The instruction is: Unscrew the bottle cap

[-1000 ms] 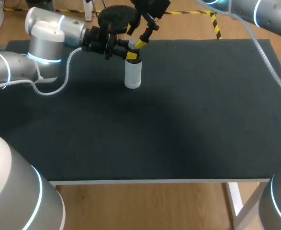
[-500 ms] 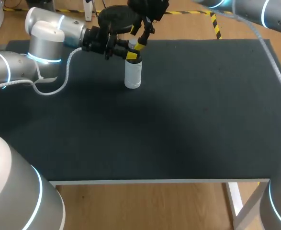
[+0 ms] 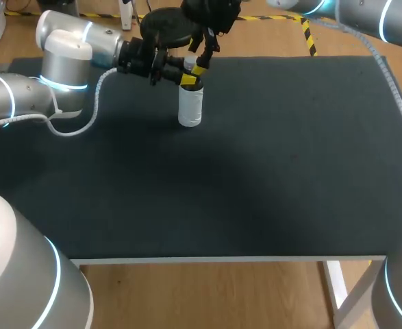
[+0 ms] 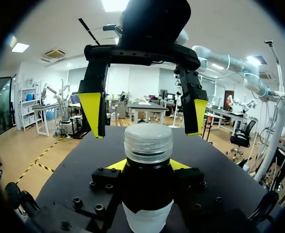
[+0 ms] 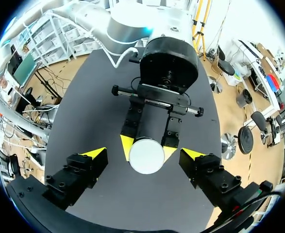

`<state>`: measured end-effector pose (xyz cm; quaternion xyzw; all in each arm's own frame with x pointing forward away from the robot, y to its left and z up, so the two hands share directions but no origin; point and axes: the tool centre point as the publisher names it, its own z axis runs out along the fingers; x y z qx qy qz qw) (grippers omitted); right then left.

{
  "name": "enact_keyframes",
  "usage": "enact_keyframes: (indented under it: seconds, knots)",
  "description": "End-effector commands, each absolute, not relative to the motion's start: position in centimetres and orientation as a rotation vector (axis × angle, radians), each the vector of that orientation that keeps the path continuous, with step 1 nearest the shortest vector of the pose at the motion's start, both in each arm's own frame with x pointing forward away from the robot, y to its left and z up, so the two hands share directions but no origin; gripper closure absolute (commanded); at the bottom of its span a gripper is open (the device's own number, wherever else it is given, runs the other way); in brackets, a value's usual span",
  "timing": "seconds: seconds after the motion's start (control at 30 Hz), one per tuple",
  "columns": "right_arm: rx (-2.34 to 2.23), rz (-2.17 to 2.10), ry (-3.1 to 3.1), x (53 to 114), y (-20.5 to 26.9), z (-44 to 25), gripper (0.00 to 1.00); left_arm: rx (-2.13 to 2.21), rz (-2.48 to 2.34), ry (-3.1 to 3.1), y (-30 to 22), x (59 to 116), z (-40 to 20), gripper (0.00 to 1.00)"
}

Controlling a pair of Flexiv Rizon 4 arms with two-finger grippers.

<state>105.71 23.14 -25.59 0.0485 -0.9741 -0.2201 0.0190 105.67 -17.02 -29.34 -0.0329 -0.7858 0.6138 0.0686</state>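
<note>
A white bottle (image 3: 190, 106) stands upright on the black table mat near its far edge. Its clear ribbed cap (image 4: 148, 142) sits on the dark neck. My left gripper (image 3: 185, 79) comes in level from the left and is shut on the bottle's neck just under the cap, one yellow fingertip (image 4: 114, 165) on each side. My right gripper (image 4: 145, 116) hangs open straight above the cap. Its yellow tips straddle the cap (image 5: 146, 155) with a clear gap on both sides and touch nothing. The bottle's lower body (image 4: 147, 216) shows below the left fingers.
The black mat (image 3: 269, 171) covers the whole table, with a white front edge (image 3: 228, 259). My left arm's cable (image 3: 84, 120) loops over the mat's far left corner. My right arm enters from the far right.
The right gripper has turned a little and opened slightly wider over the cap. The left gripper and the bottle have not moved.
</note>
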Motion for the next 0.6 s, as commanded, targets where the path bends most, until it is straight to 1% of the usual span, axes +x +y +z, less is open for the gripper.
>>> enact_keyframes:
  seconds: [0.03, 0.07, 0.1, 0.13, 0.17, 0.2, 0.27, 0.3, 0.33, 0.37, 0.43, 0.47, 0.5, 0.53, 0.57, 0.6]
  knots:
    - [0.154, -0.670, -3.013, 106.01, 23.21, -25.58, 0.00, -0.103, 1.846, -2.363, -17.01, 105.82, -29.44, 1.00]
    - [0.155, -0.668, -3.012, 106.01, 23.22, -25.61, 0.00, -0.103, 1.846, -2.363, -17.01, 105.82, -29.44, 1.00]
    - [0.156, -0.668, -3.011, 106.01, 23.22, -25.62, 0.09, -0.103, 1.846, -2.363, -17.01, 105.82, -29.44, 1.00]
    - [0.156, -0.669, -3.010, 106.02, 23.22, -25.63, 0.16, -0.103, 1.846, -2.363, -17.01, 105.82, -29.44, 1.00]
    - [0.157, -0.671, -3.009, 106.02, 23.22, -25.63, 0.20, -0.103, 1.846, -2.363, -17.01, 105.82, -29.44, 1.00]
    - [0.156, -0.674, -3.009, 106.02, 23.22, -25.64, 0.17, -0.103, 1.846, -2.363, -17.01, 105.82, -29.44, 1.00]
    - [0.157, -0.676, -3.009, 106.02, 23.22, -25.64, 0.17, -0.103, 1.846, -2.363, -17.01, 105.82, -29.44, 1.00]
    - [0.159, -0.677, -3.008, 106.03, 23.22, -25.64, 0.24, -0.103, 1.846, -2.363, -17.01, 105.82, -29.44, 1.00]
    - [0.161, -0.677, -3.007, 106.03, 23.22, -25.64, 0.50, -0.103, 1.846, -2.363, -17.01, 105.82, -29.44, 1.00]
    - [0.162, -0.676, -3.007, 106.03, 23.23, -25.65, 0.52, -0.103, 1.846, -2.363, -17.01, 105.82, -29.44, 1.00]
    - [0.166, -0.674, -3.006, 106.04, 23.23, -25.65, 0.64, -0.103, 1.846, -2.363, -17.01, 105.82, -29.44, 1.00]
    - [0.166, -0.673, -3.006, 106.04, 23.23, -25.65, 0.65, -0.103, 1.846, -2.363, -17.01, 105.82, -29.44, 1.00]
    - [0.168, -0.672, -3.005, 106.05, 23.22, -25.68, 0.72, -0.103, 1.846, -2.363, -17.01, 105.82, -29.44, 1.00]
    - [0.170, -0.670, -3.004, 106.05, 23.21, -25.69, 0.84, -0.103, 1.846, -2.363, -17.01, 105.82, -29.44, 1.00]
    - [0.171, -0.669, -3.004, 106.05, 23.21, -25.69, 0.88, -0.103, 1.846, -2.363, -17.01, 105.82, -29.44, 1.00]
    - [0.173, -0.668, -3.003, 106.06, 23.21, -25.70, 0.96, -0.103, 1.846, -2.363, -17.01, 105.82, -29.44, 1.00]
